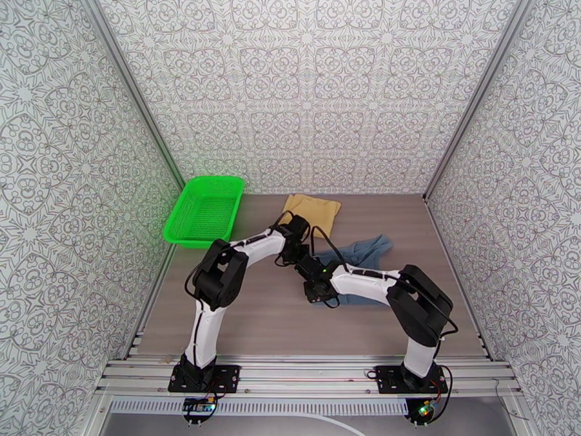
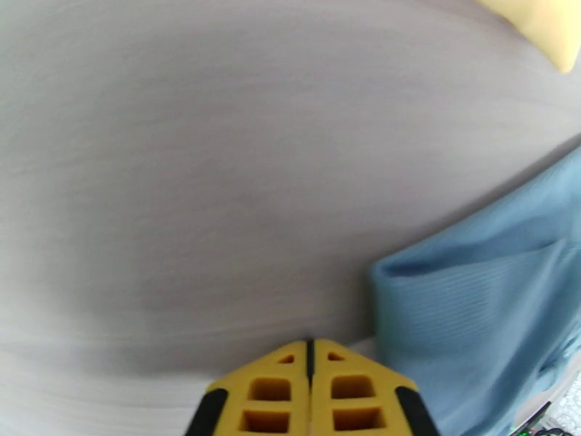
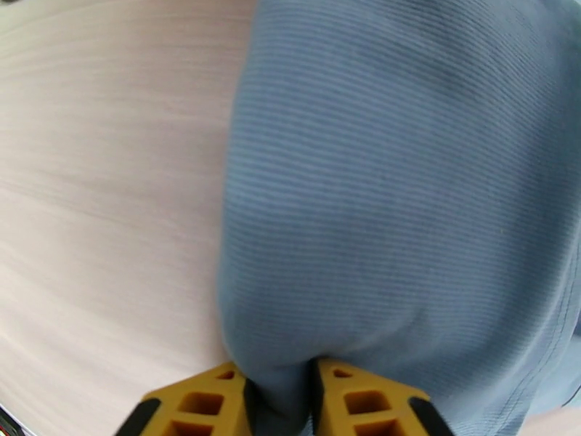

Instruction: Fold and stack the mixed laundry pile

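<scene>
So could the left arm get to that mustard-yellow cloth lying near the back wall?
Probably yes. The mustard-yellow cloth lies flat just beyond the left arm, with bare tabletop between them. Its jaws are shut and empty, so they would need to open first.

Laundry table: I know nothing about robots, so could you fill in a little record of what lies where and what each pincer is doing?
Table: bare wood-look surface, both arms reaching over its middle
Blue top: crumpled, right of centre
Yellow cloth: lying flat near the far edge, apart from the blue top
Green basket: far left, empty
Left pincer: shut, holding nothing, just beside the blue top
Right pincer: shut on a bunched fold of the blue top
Stack: not yet made
</scene>
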